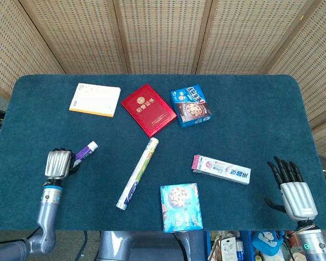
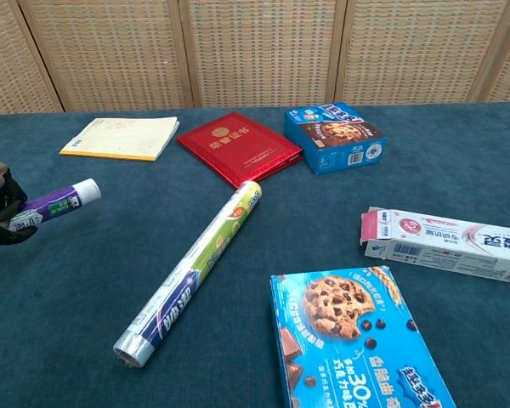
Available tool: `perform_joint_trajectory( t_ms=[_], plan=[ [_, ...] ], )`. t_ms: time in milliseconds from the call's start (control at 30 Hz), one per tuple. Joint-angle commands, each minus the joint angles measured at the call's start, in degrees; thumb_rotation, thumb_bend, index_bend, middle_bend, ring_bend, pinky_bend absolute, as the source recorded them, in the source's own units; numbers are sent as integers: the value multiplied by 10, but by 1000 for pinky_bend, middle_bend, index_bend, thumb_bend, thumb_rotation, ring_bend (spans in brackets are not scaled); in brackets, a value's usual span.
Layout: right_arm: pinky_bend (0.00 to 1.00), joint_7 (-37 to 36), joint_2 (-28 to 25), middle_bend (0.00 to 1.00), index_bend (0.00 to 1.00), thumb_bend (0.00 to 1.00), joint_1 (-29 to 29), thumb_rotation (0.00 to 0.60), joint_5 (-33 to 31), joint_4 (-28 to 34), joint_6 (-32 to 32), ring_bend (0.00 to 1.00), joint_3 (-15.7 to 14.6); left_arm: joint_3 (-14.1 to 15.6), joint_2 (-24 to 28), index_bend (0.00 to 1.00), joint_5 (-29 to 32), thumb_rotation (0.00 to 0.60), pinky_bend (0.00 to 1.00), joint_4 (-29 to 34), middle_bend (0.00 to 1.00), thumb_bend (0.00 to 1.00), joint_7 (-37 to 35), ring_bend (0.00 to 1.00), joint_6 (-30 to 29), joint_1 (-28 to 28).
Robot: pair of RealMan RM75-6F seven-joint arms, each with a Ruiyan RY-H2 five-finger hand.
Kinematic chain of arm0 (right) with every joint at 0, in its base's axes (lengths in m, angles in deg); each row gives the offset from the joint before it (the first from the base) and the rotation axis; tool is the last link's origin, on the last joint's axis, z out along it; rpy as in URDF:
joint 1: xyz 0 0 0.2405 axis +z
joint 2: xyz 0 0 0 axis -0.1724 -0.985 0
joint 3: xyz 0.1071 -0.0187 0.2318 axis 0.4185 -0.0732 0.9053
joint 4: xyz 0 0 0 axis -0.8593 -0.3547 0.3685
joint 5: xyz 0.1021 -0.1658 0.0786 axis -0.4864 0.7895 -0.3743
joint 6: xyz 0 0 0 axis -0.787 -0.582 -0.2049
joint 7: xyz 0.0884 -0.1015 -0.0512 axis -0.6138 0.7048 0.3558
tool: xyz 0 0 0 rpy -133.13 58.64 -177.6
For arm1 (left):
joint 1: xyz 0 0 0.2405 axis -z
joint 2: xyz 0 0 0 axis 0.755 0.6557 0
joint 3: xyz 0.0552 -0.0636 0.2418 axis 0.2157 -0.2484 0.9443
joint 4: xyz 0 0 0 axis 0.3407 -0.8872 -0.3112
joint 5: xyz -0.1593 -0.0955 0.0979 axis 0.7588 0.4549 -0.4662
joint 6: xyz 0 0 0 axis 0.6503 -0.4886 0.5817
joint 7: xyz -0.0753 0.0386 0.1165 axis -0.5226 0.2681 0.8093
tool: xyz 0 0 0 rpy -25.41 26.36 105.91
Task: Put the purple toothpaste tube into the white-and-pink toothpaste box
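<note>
- Nearest the robot, at the table's front edge, a blue cookie box (image 1: 181,207) lies flat, roughly midway between the two arms.
- At the front left, the left hand (image 1: 58,163) grasps the purple toothpaste tube (image 1: 85,151), fingers wrapped around its lower end. The chest view shows the tube lifted clear of the cloth, its white cap (image 2: 87,188) pointing up and toward the table's middle.
- At the front right, the right hand (image 1: 293,185) holds nothing, its fingers spread apart and pointing away from the robot.
- Between the hands, a long roll of wrap (image 1: 137,173) lies diagonally across the blue table (image 1: 261,109), directly between the tube and its target.
- The white-and-pink toothpaste box (image 1: 221,169) lies flat to the right of the roll, well apart from the tube. Its long axis runs left to right, and its pink end, flap open in the chest view (image 2: 372,228), faces the left hand.
- The right hand is nearer the box; the left hand carries the tube. I judge the tube must cross over the roll, cap first, to meet that open end.
- Farthest back lie a yellow notepad (image 1: 95,99), a red booklet (image 1: 148,109) and a second blue cookie box (image 1: 190,105).
</note>
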Motion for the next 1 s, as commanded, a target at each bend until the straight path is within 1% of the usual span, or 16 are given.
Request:
perform_joint_trajectory(
  t_ms=[33, 267, 333, 433, 633, 733, 900, 1000],
  plan=[
    [0, 1, 0, 0, 0, 212, 0, 600, 0, 0, -1, 0, 0, -2, 4, 914, -6, 600, 477, 2, 686, 381, -4, 526, -3, -1],
    [0, 1, -2, 0, 0, 212, -1, 600, -2, 2, 1, 0, 0, -1, 12, 919, -14, 600, 477, 7, 686, 380, -11, 526, -1, -3],
    [0, 1, -2, 0, 0, 213, -1, 600, -2, 2, 0, 0, 0, 3, 16, 921, -24, 600, 477, 6, 686, 381, -17, 526, 1, -2],
    [0, 1, -2, 0, 0, 213, 0, 600, -3, 3, 1, 0, 0, 23, 30, 924, -64, 600, 477, -6, 687, 380, -48, 526, 10, 4],
    [0, 2, -3, 0, 0, 213, 0, 600, -4, 4, 3, 0, 0, 40, 49, 926, -112, 600, 477, -20, 687, 380, -98, 526, 6, 8],
    [0, 3, -3, 0, 0, 213, 1, 600, -5, 5, 4, 0, 0, 54, 65, 927, -140, 600, 472, -23, 687, 380, -114, 526, 7, 14],
    [0, 2, -3, 0, 0, 213, -1, 600, -4, 6, 2, 0, 0, 86, 97, 933, -205, 600, 459, -41, 687, 381, -144, 526, 4, 28],
    [0, 2, -3, 0, 0, 213, -1, 600, -4, 5, 1, 0, 0, 96, 110, 933, -227, 600, 457, -52, 687, 381, -159, 526, -4, 32]
  ],
)
